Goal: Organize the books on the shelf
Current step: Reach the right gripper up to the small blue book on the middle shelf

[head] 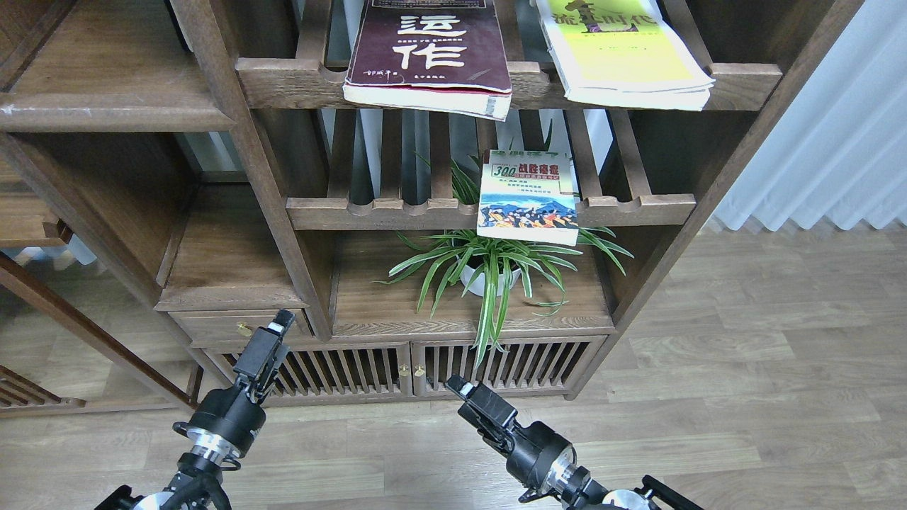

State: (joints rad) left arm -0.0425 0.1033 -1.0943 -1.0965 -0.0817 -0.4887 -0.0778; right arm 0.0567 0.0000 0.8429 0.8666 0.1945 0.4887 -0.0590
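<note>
Maroon book (429,53), yellow book (623,60) on upper slatted shelf (283,81).

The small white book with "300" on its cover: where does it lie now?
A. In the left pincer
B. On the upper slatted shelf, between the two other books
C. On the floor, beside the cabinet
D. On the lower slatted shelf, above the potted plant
D: the small white book lies flat on the lower slatted shelf, its front edge over the rail, and the potted plant stands below it.

Potted plant (489,273) fills the bay beneath the white book (528,198); flanks stay open.
</note>
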